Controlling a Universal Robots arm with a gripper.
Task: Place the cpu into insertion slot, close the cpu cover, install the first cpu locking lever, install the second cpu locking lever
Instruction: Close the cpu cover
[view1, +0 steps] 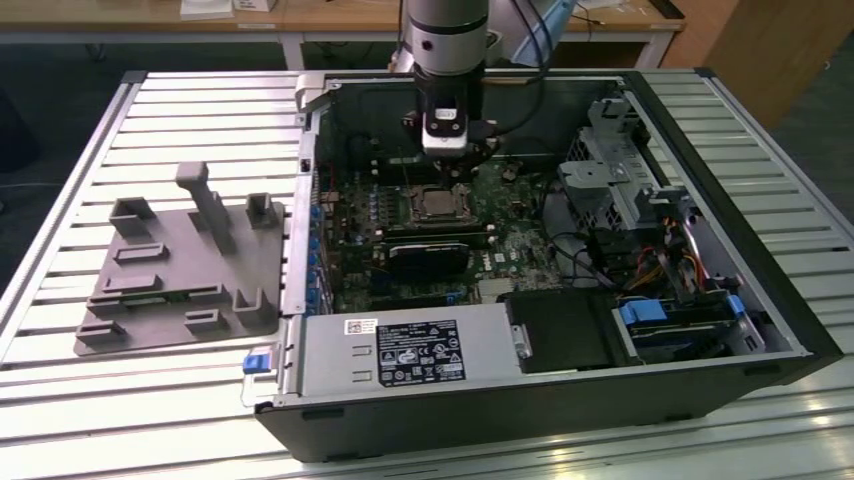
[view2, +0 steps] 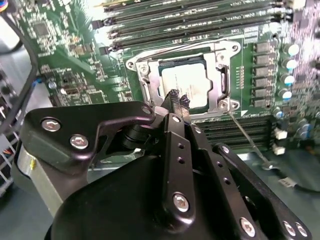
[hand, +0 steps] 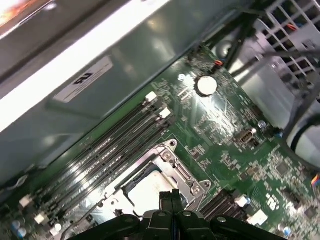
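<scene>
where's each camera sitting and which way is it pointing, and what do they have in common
Exterior view: off the arm, high up, looking down into the open computer case; the arm and pincer show over the cpu.
Second wrist view: on the wrist, looking past the pincer at the cpu framed by the cpu cover; the pincer's black body sits in the foreground.
First wrist view: on the wrist, looking across the memory slots toward the case wall; the pincer shows.
Shared: both wrist views show the cpu and memory slots.
</scene>
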